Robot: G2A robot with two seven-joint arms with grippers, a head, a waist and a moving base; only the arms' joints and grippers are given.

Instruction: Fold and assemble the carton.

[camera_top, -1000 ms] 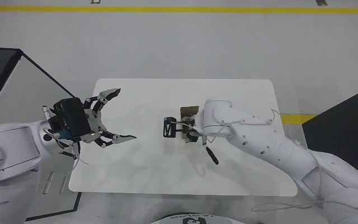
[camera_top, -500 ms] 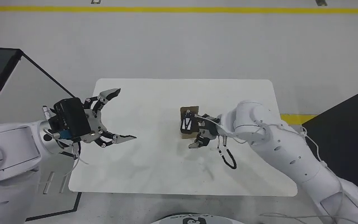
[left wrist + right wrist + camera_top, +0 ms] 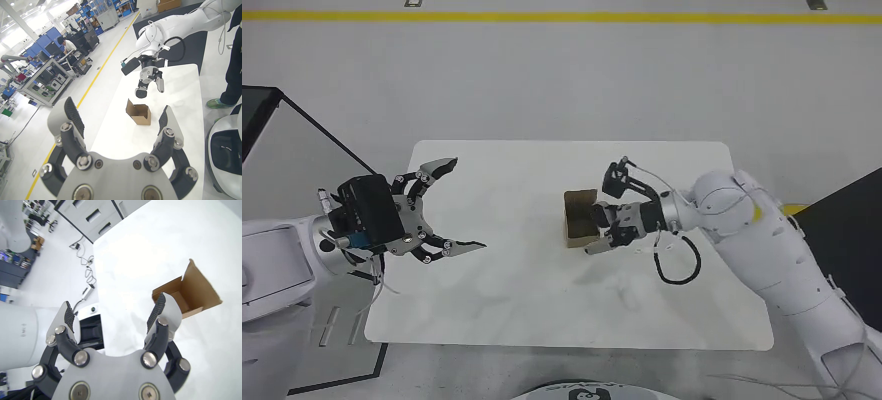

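The carton [image 3: 580, 218] stands upright on the white table [image 3: 542, 300] with its mouth open to the ceiling. Its four walls are squared up into a box, and the floor inside looks closed, though the right wrist view is too steep to be sure the bottom flaps are locked. One tall flap rises straight up from the carton's rim on one side, unfolded. By that evidence the body is formed and the top is left to do: the standing flap, and any others, have to be bent over and tucked. The right gripper [image 3: 597, 230] hangs just beside the carton, its jaws spread wide and holding nothing. In the left wrist view it sits clear of the rim, a little above and beyond the carton. The left gripper [image 3: 464, 203] waits well apart from the carton on the opposite side, jaws opened wide and likewise empty, pointed toward the carton. The carton's visible faces are plain brown board, inside and out, with no legible print or label.
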